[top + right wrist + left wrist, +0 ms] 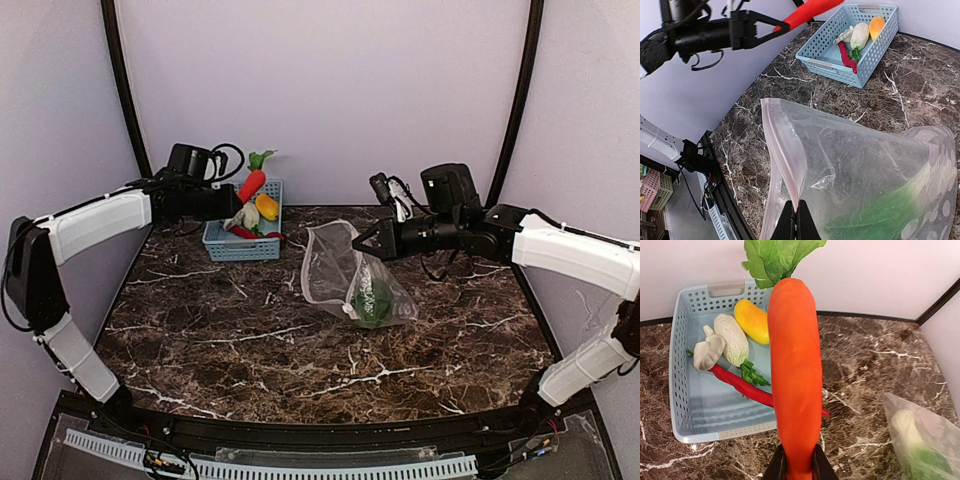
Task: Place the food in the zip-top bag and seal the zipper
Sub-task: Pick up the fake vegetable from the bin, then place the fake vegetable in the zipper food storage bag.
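Note:
My left gripper [796, 467] is shut on the thin end of an orange carrot [794, 365] with green leaves and holds it in the air above the light-blue basket [222, 243]; the carrot shows in the top view [252, 184]. In the basket lie a yellow corn-like piece [752, 320], a white leafy piece [731, 339], a pale mushroom-like piece [707, 352] and a red chili [740, 385]. My right gripper [796, 223] is shut on the pinkish zipper [782, 150] of the clear zip-top bag [345, 270], lifting its mouth open. A green leafy vegetable [372, 297] lies inside the bag.
The basket stands at the back left against the wall. The bag rests at the table's middle, its mouth facing left toward the basket. Dark marble table [250, 340] stretches in front. Curved black frame posts [122, 80] stand at both back corners.

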Motion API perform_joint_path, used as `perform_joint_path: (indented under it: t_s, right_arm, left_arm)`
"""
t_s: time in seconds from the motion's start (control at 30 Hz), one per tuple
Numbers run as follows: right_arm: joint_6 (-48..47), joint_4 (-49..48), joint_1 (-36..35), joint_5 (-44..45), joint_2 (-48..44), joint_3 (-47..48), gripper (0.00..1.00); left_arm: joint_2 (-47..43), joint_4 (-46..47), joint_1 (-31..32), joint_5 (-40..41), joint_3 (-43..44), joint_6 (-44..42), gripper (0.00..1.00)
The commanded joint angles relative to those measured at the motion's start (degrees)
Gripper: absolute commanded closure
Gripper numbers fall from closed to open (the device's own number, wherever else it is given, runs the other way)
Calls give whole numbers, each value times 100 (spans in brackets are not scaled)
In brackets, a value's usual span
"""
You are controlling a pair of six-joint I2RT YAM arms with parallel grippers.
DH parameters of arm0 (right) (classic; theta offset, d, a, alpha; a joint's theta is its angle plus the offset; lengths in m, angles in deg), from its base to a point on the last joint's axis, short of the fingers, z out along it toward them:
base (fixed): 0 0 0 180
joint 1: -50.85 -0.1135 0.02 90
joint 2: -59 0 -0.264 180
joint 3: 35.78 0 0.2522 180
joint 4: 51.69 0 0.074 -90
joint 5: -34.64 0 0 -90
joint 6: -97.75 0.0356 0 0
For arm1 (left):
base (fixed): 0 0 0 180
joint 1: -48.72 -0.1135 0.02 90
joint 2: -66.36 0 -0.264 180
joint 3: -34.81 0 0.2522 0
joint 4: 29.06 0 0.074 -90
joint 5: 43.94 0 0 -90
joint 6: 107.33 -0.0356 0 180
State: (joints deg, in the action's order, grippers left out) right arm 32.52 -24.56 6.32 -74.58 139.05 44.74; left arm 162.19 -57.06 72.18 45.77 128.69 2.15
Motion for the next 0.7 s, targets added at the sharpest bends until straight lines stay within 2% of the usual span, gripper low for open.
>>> perform_joint_path:
  t_s: [0.0, 0.13, 0.27, 0.5, 0.57, 0.67]
  right_arm:
    - [-20, -73, -39, 72, 22, 152, 100]
    - [-74, -41, -38, 75, 25, 154, 100]
    - [-146, 13, -40, 139, 70, 168, 100]
    - [-151, 69, -42, 161, 180, 215, 100]
    - [-155, 86, -40, 181, 193, 230, 100]
    - [-153, 80, -36, 177, 173, 220, 100]
  left_arm:
    - [-1179, -153, -13, -784, -1148, 80, 99]
    - [-2282, -535, 123, -1530, -1920, 247, 99]
    - [-3270, -1269, 391, -2161, -2212, 290, 99]
    - [-4168, -2390, 1076, -2399, -2171, 541, 99]
    - [-4370, -2350, 1101, -3151, -2203, 519, 99]
    - [-4693, -2273, 1119, -3500, -2257, 660, 99]
